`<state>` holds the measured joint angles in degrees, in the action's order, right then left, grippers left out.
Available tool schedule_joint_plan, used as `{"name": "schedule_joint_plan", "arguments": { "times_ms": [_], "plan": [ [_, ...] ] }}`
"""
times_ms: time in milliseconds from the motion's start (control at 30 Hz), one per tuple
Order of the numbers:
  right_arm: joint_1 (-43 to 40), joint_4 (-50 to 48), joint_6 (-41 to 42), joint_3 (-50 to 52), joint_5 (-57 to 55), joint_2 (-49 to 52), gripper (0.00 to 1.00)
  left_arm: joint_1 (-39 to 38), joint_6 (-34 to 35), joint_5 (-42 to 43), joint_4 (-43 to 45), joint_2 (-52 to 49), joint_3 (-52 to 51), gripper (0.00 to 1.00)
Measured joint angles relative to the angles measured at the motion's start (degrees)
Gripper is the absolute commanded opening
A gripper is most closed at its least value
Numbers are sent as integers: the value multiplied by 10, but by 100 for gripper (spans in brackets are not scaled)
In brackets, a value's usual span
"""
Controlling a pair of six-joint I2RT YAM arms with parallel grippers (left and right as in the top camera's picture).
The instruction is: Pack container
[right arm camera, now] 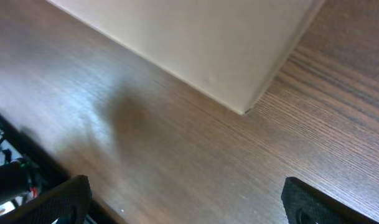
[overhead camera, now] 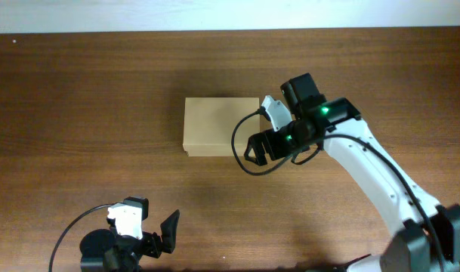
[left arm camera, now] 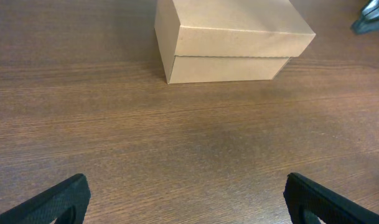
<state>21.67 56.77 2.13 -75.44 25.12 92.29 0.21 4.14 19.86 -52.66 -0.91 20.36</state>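
The container (overhead camera: 220,126) sits shut near the middle of the bench (overhead camera: 78,91), a bit closer to the far edge than the near one. From above it is just a plain tan top. The left wrist view shows more: the container (left arm camera: 233,37) has a thin line running along its front side where the lid meets the bottom part.

The right gripper (overhead camera: 261,128) hangs at the side of the container that faces the right edge of the bench. Its fingers are wide apart and hold nothing. From above I cannot tell if it touches the cardboard. Its own camera sees only one pale corner of the container (right arm camera: 195,43) over the brown wood, with the two black fingertips (right arm camera: 52,202) far apart at the bottom.

The left gripper (overhead camera: 149,223) is by the near edge, toward the left corner, well apart from the container. Its fingers (left arm camera: 58,199) are spread wide too, with bare wood between them.

A black cable (overhead camera: 241,151) loops beside the right arm, seen only from above.
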Motion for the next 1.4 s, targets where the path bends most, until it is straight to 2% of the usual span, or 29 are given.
{"name": "schedule_joint_plan", "arguments": {
  "times_ms": [367, 1000, 1400],
  "plan": [
    [8, -5, 0, 17, -1, -250, 99, 0, 0, 0, 0, 0, 0, 99],
    [9, 3, 0, 418, -1, -652, 99, 0, 0, 0, -1, 1, 0, 100],
    [9, 2, 0, 470, -1, -787, 99, 0, 0, 0, -1, 1, 0, 100]
  ]
}}
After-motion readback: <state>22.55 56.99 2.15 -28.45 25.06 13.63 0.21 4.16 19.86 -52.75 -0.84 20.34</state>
